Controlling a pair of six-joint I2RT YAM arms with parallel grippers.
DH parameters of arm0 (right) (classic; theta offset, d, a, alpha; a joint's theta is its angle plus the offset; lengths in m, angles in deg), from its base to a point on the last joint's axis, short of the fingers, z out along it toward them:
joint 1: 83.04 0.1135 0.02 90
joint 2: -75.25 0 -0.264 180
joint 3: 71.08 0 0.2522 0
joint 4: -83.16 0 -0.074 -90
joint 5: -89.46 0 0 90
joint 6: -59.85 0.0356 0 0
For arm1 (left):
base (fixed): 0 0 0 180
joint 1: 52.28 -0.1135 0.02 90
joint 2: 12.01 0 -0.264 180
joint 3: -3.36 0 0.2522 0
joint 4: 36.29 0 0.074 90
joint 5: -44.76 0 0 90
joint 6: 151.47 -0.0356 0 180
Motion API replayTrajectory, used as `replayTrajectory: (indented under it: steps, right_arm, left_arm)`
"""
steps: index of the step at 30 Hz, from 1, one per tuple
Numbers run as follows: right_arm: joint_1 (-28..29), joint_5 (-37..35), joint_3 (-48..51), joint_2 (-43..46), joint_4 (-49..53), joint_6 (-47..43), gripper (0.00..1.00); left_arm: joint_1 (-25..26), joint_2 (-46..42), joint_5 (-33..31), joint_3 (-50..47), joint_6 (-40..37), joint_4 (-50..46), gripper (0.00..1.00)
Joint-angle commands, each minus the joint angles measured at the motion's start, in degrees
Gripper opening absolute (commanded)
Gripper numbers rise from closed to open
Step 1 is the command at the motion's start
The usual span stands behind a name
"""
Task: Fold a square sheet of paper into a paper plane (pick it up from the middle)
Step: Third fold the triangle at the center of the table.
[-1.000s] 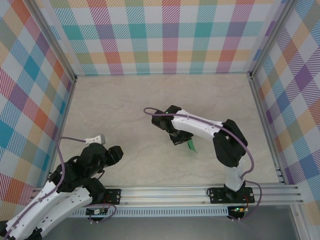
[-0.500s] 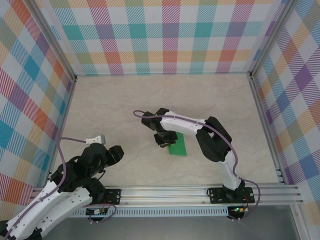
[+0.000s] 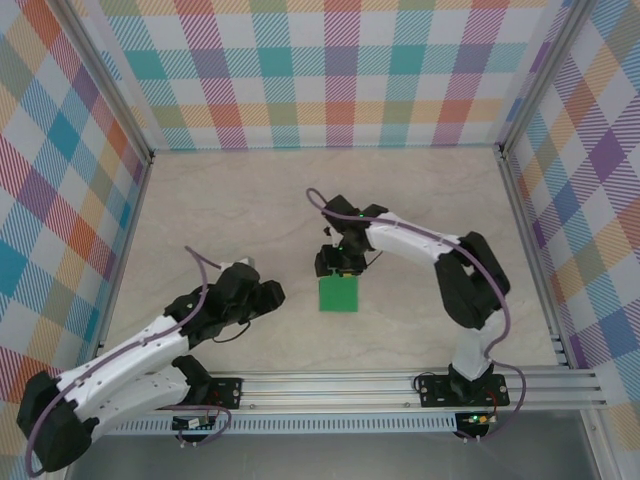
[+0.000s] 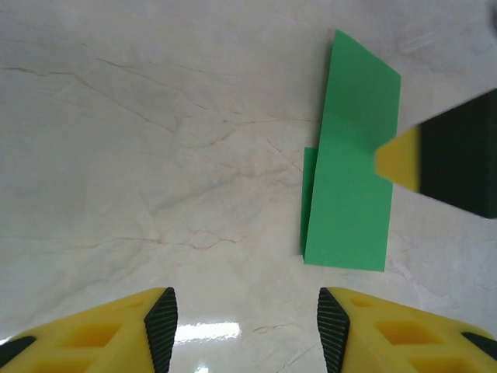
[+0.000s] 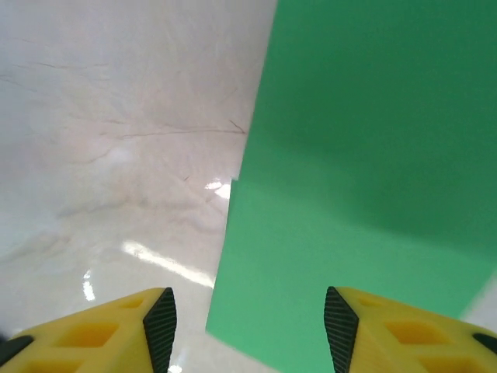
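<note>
bright-green square sheet of paper (image 3: 338, 295), folded to a rectangle, flat on the pale marbled tabletop (image 3: 220, 210) near its middle. from the left wrist, long axis running away from the camera, lower layer peeking out at the left edge; no pointed end. right gripper (image 3: 340, 262) over the far edge, fingers spread, pinching nothing. left gripper (image 3: 268, 295) just beside the sheet, likewise spread, empty.

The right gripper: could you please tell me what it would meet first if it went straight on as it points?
Probably the square sheet of paper, lying just ahead of the right gripper, though depth is unclear.
</note>
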Motion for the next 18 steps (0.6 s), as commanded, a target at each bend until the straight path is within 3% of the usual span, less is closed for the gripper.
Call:
replayTrajectory:
  steps: [1, 6, 12, 18]
  right_arm:
    - [-4.4, 5.2, 6.8, 8.4, -7.6, -0.7, 0.56]
    - [-11.9, 11.3, 19.8, 14.8, -14.9, 1.3, 0.53]
    - [-12.5, 14.2, 28.1, 16.9, -20.8, 4.5, 0.51]
    - [-12.5, 16.1, 32.4, 15.9, -25.0, 6.5, 0.50]
  left_arm:
    - [0.1, 9.5, 4.9, 4.6, -2.9, 11.2, 0.49]
    - [0.1, 25.1, 8.4, 11.3, -4.8, 18.3, 0.39]
    - [0.1, 39.8, 13.6, 18.6, -6.0, 23.8, 0.31]
    - [0.1, 47.2, 13.6, 22.3, -5.9, 24.3, 0.27]
